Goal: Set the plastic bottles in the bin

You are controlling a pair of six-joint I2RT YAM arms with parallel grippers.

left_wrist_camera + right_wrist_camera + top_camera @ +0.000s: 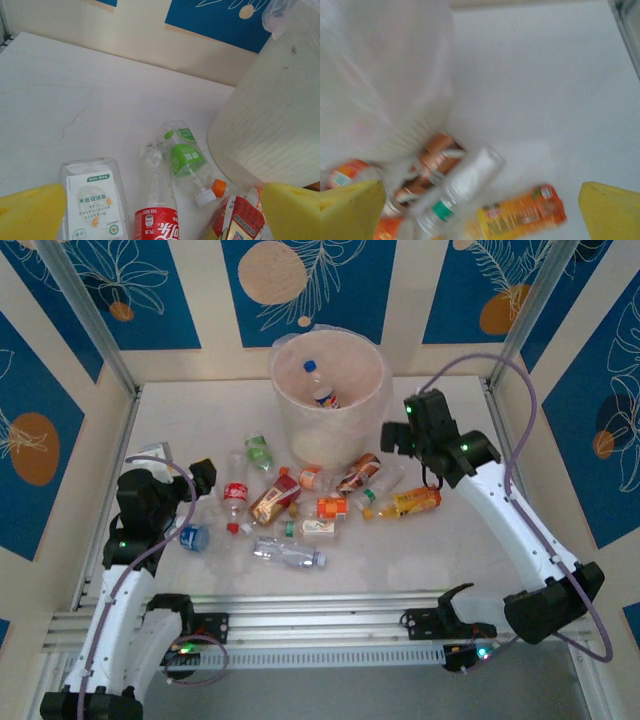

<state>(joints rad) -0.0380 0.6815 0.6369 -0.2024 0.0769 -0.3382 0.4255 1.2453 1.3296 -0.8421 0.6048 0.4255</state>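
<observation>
Starting nearest the arm bases, a clear bottle with a pale label lies crosswise on the table, and a bluish bottle lies to its left. Just beyond them the left gripper hangs high, its yellow fingers spread wide with nothing gripped.

The relation that matters shows from its wrist. The red-label cola bottle lies straight ahead in the gap, its long axis running away from the wrist, so the fingers would close across its width. A square bottle with a white label lies just to its left. A green-label bottle lies just to its right, white cap toward the camera. Both crowd the approach. The left arm is plainly the nearer one for this bottle.

Across the heap, the right gripper hovers beside the right wall of the bin, jaws likewise wide and empty. Below it, blurred, an orange-label bottle lies crosswise, and a bronze-label bottle lies close by the bin's foot.

Farthest off, the bin stands upright with its clear liner at the rim. It holds one bottle with a blue cap; the rest lie on the table.
</observation>
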